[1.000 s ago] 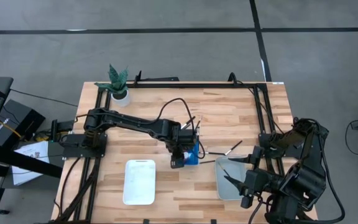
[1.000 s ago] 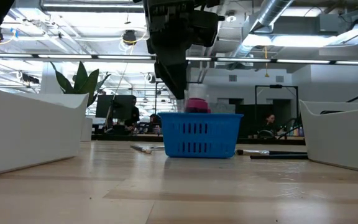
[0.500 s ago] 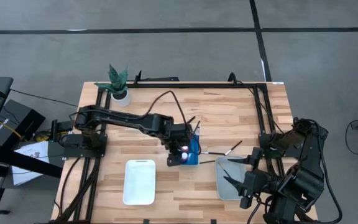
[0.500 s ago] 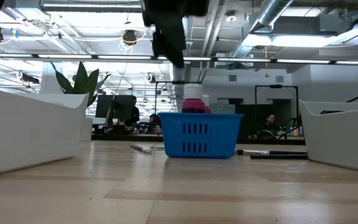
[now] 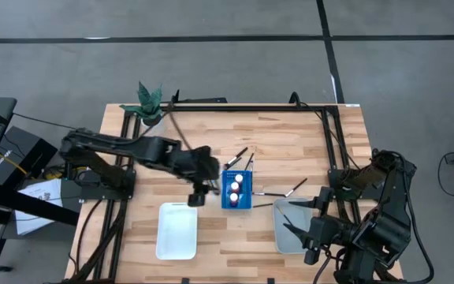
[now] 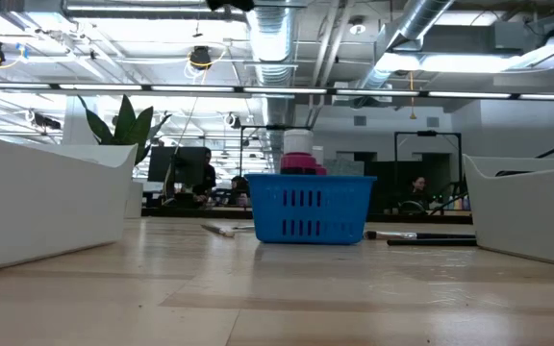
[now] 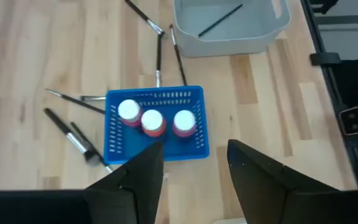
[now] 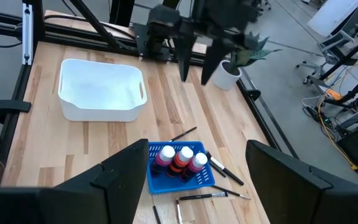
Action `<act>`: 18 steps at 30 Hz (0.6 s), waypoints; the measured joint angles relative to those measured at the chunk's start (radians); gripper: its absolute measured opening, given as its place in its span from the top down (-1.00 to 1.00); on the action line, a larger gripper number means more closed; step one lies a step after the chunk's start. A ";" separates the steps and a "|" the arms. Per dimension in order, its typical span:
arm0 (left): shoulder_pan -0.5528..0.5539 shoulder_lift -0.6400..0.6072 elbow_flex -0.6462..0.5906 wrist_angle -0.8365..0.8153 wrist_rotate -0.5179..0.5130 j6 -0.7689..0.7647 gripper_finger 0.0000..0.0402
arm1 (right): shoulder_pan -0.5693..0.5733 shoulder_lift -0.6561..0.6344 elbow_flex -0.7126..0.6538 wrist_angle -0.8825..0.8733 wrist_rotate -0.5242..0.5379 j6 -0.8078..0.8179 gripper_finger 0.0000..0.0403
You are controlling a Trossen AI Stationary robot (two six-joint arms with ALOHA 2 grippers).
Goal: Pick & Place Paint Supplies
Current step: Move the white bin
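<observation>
Pulled back from over the blue rack (image 5: 237, 189) since the earlier frames: left pincer (image 5: 196, 196), formerly right above the bottles, now off to the rack's left, between it and the white tray (image 5: 176, 229), fingers spread and empty. Left in the rack, upright in a row: three red paint bottles (image 7: 152, 120) with white caps, no longer hidden beneath the arm. Seen level across the tabletop (image 6: 287, 288), just caps and pink tops peeking above the rack's rim. Scattered around the rack on bare wood: thin dark-handled brushes (image 7: 73, 134), some at its far side, some at its right toward the grey tray (image 5: 290, 229). Inside the grey tray, one brush (image 7: 220, 20) lying aslant. Parked well to the rack's right, above the grey tray: right pincer (image 8: 191, 171), fingers wide apart, holding nothing. Behind the rack, at the far left corner, a potted plant (image 5: 149, 105).
</observation>
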 joint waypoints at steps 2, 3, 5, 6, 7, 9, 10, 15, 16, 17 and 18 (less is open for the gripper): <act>-0.015 -0.051 -0.066 0.023 -0.037 0.006 0.17 | 0.000 0.000 0.000 0.000 0.000 0.000 -0.32; -0.026 -0.077 -0.103 0.048 -0.052 0.005 0.18 | 0.000 0.000 0.000 0.000 -0.001 0.000 -0.32; -0.049 -0.110 -0.190 0.107 -0.092 -0.013 0.20 | 0.000 0.000 0.000 0.000 -0.001 0.000 -0.32; -0.062 -0.119 -0.235 0.143 -0.115 -0.031 0.21 | 0.000 0.000 0.000 0.000 -0.001 0.000 -0.32; -0.073 -0.124 -0.278 0.172 -0.128 -0.052 0.22 | 0.000 0.000 0.000 0.001 -0.002 0.000 -0.32; -0.085 -0.123 -0.355 0.226 -0.144 -0.106 0.25 | 0.000 0.000 0.000 0.002 -0.003 0.000 -0.32; -0.093 -0.118 -0.392 0.250 -0.158 -0.137 0.26 | 0.000 0.000 0.000 0.002 -0.004 0.000 -0.32; -0.106 -0.056 -0.566 0.369 -0.226 -0.214 0.32 | -0.003 0.000 0.000 0.005 -0.024 0.001 -0.32; -0.106 -0.042 -0.588 0.381 -0.227 -0.219 0.32 | -0.003 0.000 0.000 0.005 -0.025 0.001 -0.32; -0.103 -0.026 -0.607 0.397 -0.230 -0.220 0.32 | -0.003 0.000 0.000 0.007 -0.025 0.001 -0.32; -0.100 -0.009 -0.623 0.412 -0.232 -0.220 0.32 | -0.003 0.000 0.000 0.009 -0.026 0.001 -0.32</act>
